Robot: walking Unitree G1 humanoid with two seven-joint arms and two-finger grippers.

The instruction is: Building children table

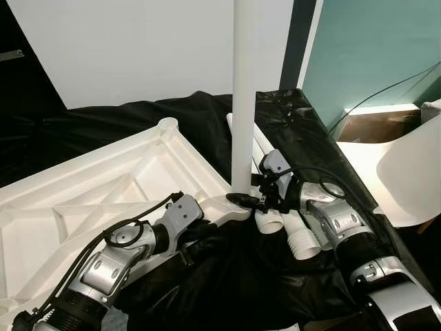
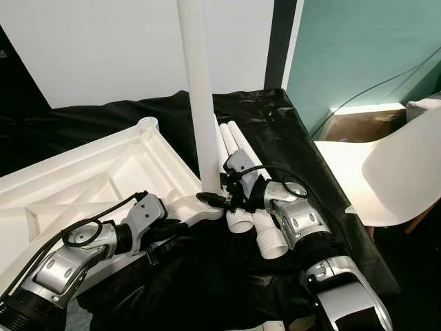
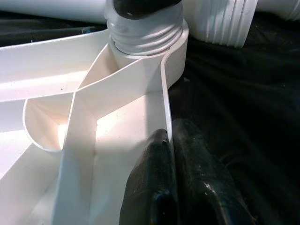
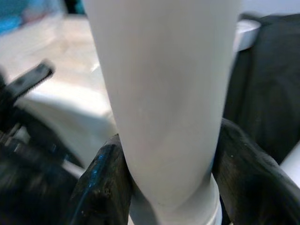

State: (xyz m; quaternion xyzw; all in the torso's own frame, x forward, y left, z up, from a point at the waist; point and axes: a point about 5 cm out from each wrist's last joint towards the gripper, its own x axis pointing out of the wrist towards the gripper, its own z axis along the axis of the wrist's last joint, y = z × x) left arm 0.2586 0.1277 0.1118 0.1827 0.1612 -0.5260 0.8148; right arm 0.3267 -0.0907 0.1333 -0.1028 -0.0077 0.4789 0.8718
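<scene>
The white plastic tabletop [image 1: 103, 200] lies upside down on black cloth, ribs facing up. One white leg [image 1: 244, 103] stands upright in the near corner socket [image 3: 176, 56], its threaded end [image 3: 140, 35] showing at the socket's mouth. My right gripper [image 1: 247, 200] is shut on this leg just above the socket, with one black finger [image 4: 103, 187] on each side of the tube. My left gripper [image 3: 171, 183] is shut on the tabletop's side rim [image 3: 165, 108], a short way from that corner.
Loose white legs [image 1: 303, 238] lie on the black cloth [image 1: 234, 283] beside my right wrist, threaded ends toward me. A white chair [image 1: 406, 172] stands at the right. A white wall and a teal panel [image 1: 372, 48] rise behind.
</scene>
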